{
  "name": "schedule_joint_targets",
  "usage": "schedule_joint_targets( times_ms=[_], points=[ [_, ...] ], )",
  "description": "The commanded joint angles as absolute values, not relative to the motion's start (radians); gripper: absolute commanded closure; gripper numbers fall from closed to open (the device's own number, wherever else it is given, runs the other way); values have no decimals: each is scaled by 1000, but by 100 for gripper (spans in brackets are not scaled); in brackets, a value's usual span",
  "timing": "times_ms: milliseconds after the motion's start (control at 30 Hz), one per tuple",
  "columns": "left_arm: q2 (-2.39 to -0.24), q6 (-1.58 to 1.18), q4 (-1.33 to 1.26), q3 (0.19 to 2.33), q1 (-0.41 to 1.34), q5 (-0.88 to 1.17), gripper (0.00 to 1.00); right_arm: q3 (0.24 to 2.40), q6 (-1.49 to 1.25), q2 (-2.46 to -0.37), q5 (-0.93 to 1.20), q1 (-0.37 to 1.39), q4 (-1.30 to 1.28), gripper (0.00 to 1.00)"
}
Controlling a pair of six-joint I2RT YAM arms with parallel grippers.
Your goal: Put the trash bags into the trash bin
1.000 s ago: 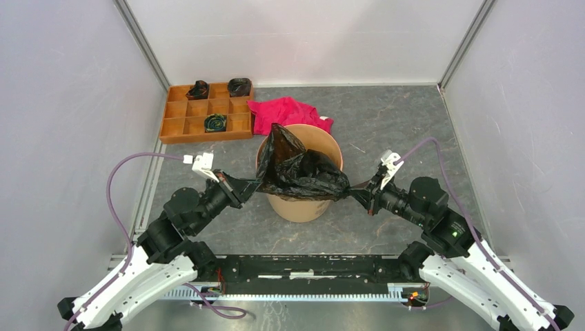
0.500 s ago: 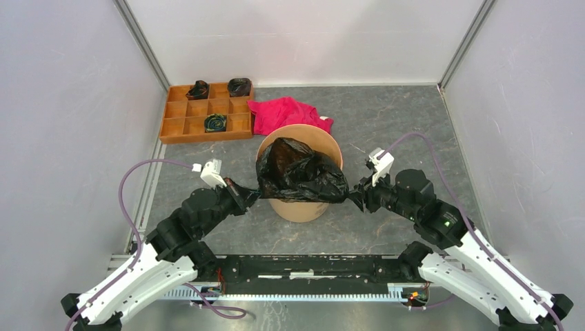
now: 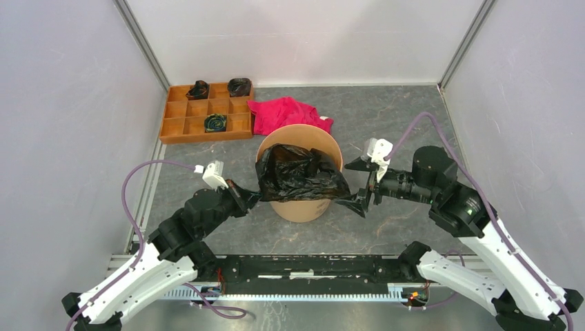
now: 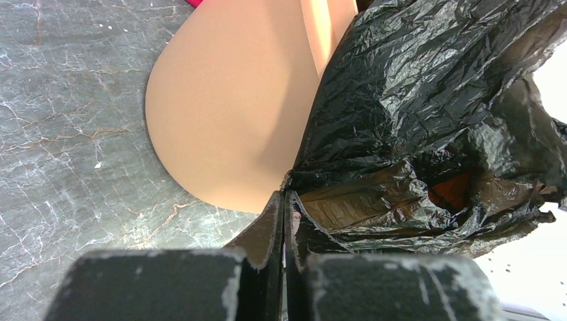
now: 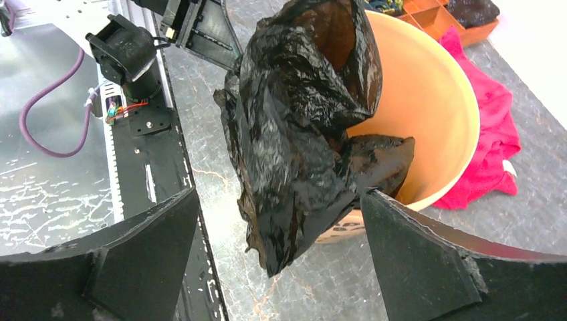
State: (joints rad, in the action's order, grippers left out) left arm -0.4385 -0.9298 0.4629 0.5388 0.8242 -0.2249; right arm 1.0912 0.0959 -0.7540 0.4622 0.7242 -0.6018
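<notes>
The black wrinkled trash bag (image 3: 301, 174) lies bunched over the near rim of the light-orange trash bin (image 3: 300, 207), partly inside it. My left gripper (image 3: 250, 196) is at the bin's left side, shut on the bag's edge. In the left wrist view the closed gripper (image 4: 284, 195) pinches the film where the bag (image 4: 428, 114) meets the bin wall (image 4: 234, 114). My right gripper (image 3: 356, 185) stands wide open just right of the bin. In the right wrist view a loose corner of the bag (image 5: 301, 147) hangs between the spread gripper (image 5: 277, 194), touching neither finger, in front of the bin (image 5: 434, 100).
A flat orange compartment tray (image 3: 181, 127) with dark items sits at the back left. A red-pink cloth (image 3: 286, 114) lies behind the bin, also seen in the right wrist view as cloth (image 5: 495, 127). White walls close in on both sides; the metal base rail (image 3: 310, 276) runs along the front.
My right gripper opened and let go of the bag, rising higher. The bag slumped lower onto the bin. The left gripper stayed shut on it.
</notes>
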Motion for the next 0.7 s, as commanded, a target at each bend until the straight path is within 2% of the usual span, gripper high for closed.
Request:
schedule_joint_targets(
  times_ms=[0, 100, 233, 300, 500, 567, 667],
  points=[
    [-446, -953, 451, 550, 819, -212, 98, 1204, 162, -800, 510, 722, -624, 2],
    [-444, -956, 455, 543, 819, -214, 98, 1260, 169, -831, 412, 724, -647, 2],
    [-460, -946, 444, 548, 819, -226, 98, 1239, 116, -862, 528, 732, -554, 3],
    [-480, -933, 444, 561, 819, -226, 98, 1220, 81, -875, 512, 766, -483, 4],
    [-514, -941, 444, 558, 819, -233, 98, 1330, 154, -1075, 217, 1021, -530, 6],
    [-514, -943, 442, 559, 818, -233, 98, 1376, 174, -1140, 80, 1068, -559, 9],
    [-507, -945, 445, 563, 819, -238, 98, 1388, 201, -1178, -46, 1109, -544, 8]
  ],
)
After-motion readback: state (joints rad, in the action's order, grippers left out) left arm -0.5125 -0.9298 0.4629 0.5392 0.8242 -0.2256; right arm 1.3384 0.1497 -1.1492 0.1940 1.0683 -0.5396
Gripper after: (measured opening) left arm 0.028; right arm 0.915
